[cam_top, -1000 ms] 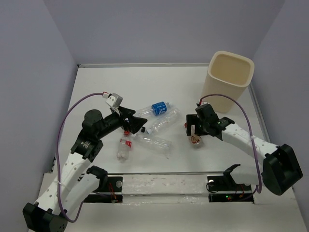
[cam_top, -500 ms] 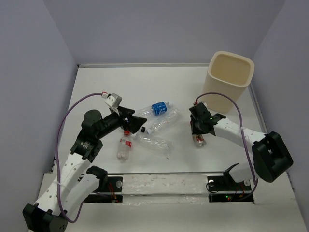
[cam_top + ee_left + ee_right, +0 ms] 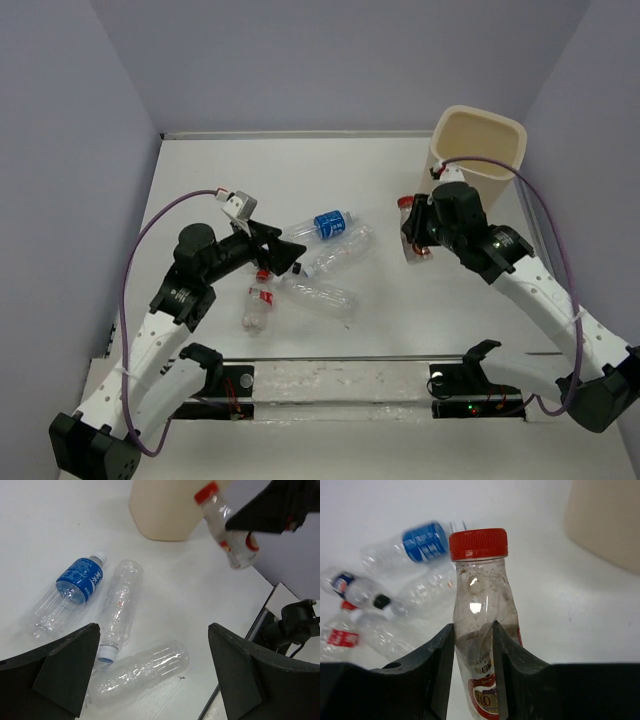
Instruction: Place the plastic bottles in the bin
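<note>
My right gripper (image 3: 418, 236) (image 3: 474, 645) is shut on a clear bottle with a red cap and red label (image 3: 408, 222) (image 3: 480, 595) (image 3: 227, 527). It holds the bottle above the table, just left of the cream bin (image 3: 480, 112) (image 3: 165, 510) (image 3: 605, 520). Lying on the table are a blue-label bottle (image 3: 325, 222) (image 3: 75, 582), two clear bottles (image 3: 340, 252) (image 3: 322, 296) and a red-label bottle (image 3: 258, 305). My left gripper (image 3: 285, 255) (image 3: 152, 645) stands open above the nearest clear bottle (image 3: 142, 672), holding nothing.
Grey walls close the table at the back and on both sides. A raised rail (image 3: 350, 380) runs along the near edge between the arm bases. Purple cables loop over both arms; the right one arcs in front of the bin.
My right gripper shut on the red-capped bottle and lifted it off the table, up and back toward the bin. The left arm has barely moved.
</note>
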You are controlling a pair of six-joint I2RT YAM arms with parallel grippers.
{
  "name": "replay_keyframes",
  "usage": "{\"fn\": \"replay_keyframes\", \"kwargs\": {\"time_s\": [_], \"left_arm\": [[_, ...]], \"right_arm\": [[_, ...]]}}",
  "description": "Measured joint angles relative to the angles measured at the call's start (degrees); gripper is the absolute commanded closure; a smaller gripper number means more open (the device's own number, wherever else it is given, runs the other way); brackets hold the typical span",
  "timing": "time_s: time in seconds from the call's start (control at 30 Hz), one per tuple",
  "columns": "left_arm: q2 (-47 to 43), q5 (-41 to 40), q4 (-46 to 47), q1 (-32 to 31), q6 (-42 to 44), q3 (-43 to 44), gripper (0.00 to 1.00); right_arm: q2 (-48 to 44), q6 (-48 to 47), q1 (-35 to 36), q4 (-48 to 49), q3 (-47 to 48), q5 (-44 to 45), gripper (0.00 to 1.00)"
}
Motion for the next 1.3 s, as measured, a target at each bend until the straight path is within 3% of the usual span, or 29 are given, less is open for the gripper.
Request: {"fn": "replay_keyframes", "kwargs": {"time_s": [0.23, 0.37, 0.53, 0.63, 0.67, 0.7, 0.77, 0.83, 1.0, 1.17, 1.3], "left_arm": [[4.31, 2.08, 0.00, 0.00, -0.31, 0.02, 0.01], [5.79, 3.06, 0.00, 0.00, -0.39, 0.02, 0.01], [7.87, 3.28, -0.02, -0.31, -0.46, 0.90, 0.03], [9.60, 2.45, -0.04, -2.21, -0.87, 2.27, 0.03], [10.05, 2.12, -0.02, -3.02, -0.94, 2.64, 0.03], [11.06, 0.79, -0.11, -4.92, -1.07, 3.61, 0.03], [12.87, -1.55, -0.79, -8.35, -0.85, 5.70, 0.01], [16.02, -6.64, -4.22, -13.57, 0.13, 10.27, 0.01], [26.91, -22.69, -8.41, -24.81, 5.05, 21.88, 0.01], [36.06, -30.21, -9.86, -27.10, 11.43, 25.53, 0.01], [44.61, -32.33, -10.73, -27.02, 16.28, 28.83, 0.01]], "right_arm": [[3.34, -8.48, -1.14, 9.77, 23.41, 7.32, 1.00], [9.92, -15.41, -8.70, 20.15, 32.52, 9.97, 1.00], [17.77, -18.05, -21.51, 26.58, 34.29, 9.01, 1.00], [18.88, -18.86, -25.07, 30.99, 28.02, 8.09, 0.99], [18.71, -19.06, -25.31, 31.58, 26.49, 7.69, 0.91], [18.43, -19.23, -25.49, 32.57, 23.43, 6.93, 0.59], [18.29, -19.30, -25.51, 33.11, 21.22, 6.03, 0.28], [18.12, -19.47, -25.53, 33.57, 20.06, 5.38, 0.14], [14.29, -19.69, -25.53, 33.38, 17.77, 3.72, 0.07], [3.96, -15.85, -25.53, 30.67, 15.61, -2.19, 0.14], [-9.07, -9.05, -25.53, 31.50, 6.01, -10.34, 0.14]]}}
